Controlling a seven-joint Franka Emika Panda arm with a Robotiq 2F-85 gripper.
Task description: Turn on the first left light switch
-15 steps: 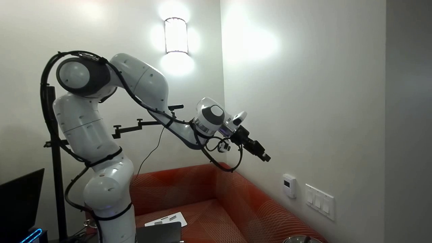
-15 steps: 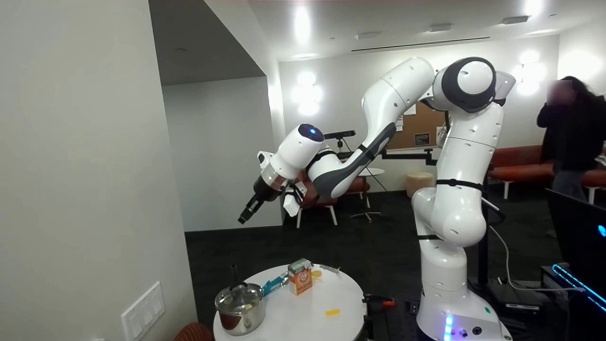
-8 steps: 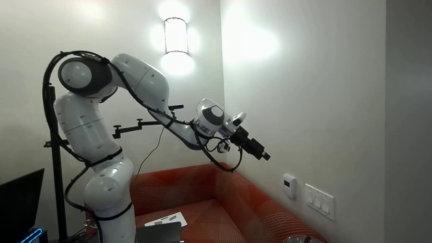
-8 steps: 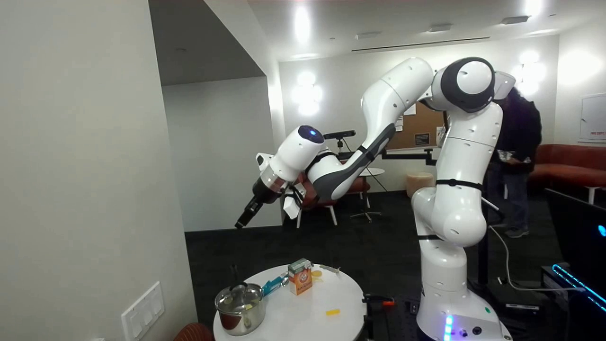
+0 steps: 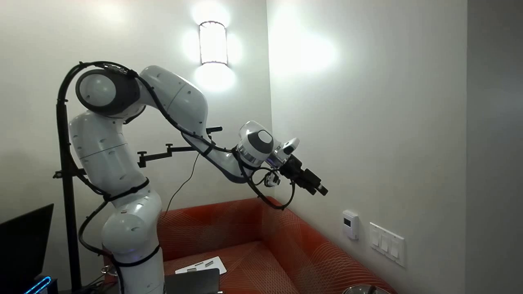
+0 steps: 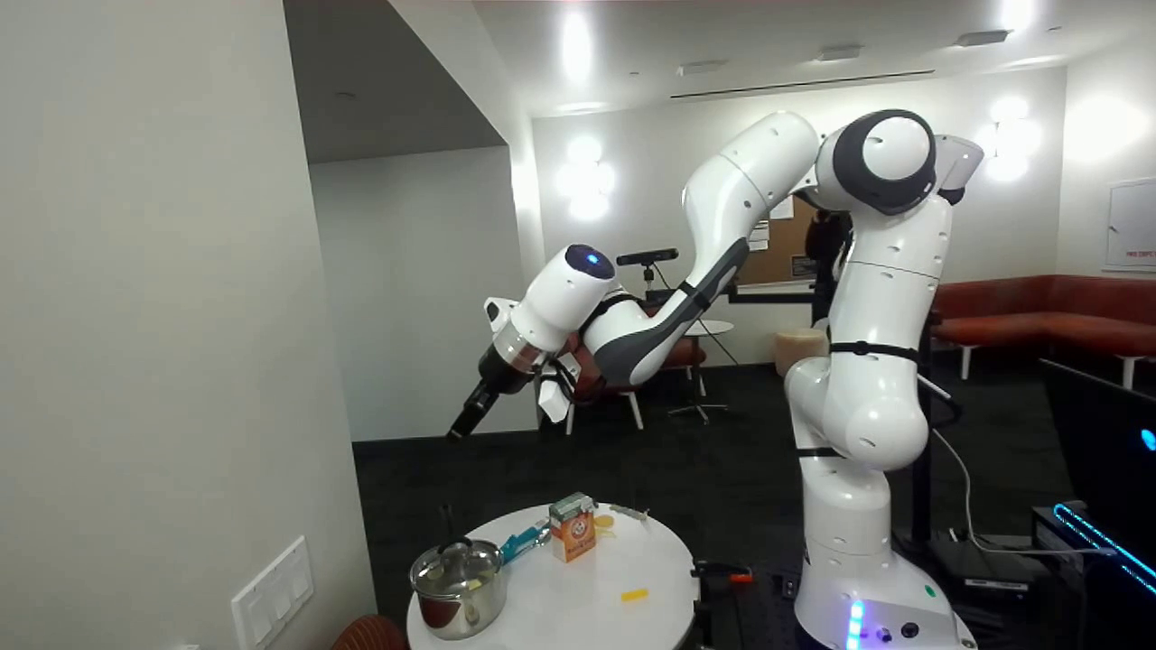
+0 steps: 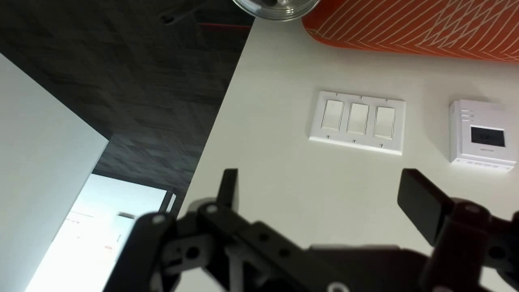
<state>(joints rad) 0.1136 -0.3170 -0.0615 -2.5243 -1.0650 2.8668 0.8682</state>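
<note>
A white wall plate [image 7: 368, 142] with three rocker switches shows in the wrist view, which stands upside down. The first left light switch [image 5: 375, 237], nearest the thermostat in an exterior view, appears as the plate's rightmost rocker [image 7: 384, 122] in the wrist view. Whether any switch is pressed I cannot tell. My gripper [image 7: 318, 188] is open, its fingers wide apart with only bare wall seen between them. In an exterior view the gripper [image 5: 319, 191] points obliquely downward, above and left of the plate and apart from it. The gripper [image 6: 459, 431] also hangs above the round table's level.
A white thermostat [image 7: 486, 136] is mounted beside the plate. Below it runs an orange patterned sofa [image 5: 343, 265]. A lidded steel pot [image 6: 459, 587] and an orange box [image 6: 573, 533] stand on a round white table [image 6: 578, 614]. A lit lamp [image 5: 213, 43] hangs in the corner.
My gripper's fingers have spread apart. The arm has shifted slightly, with the gripper at about the same height. A person in the background has moved behind the arm.
</note>
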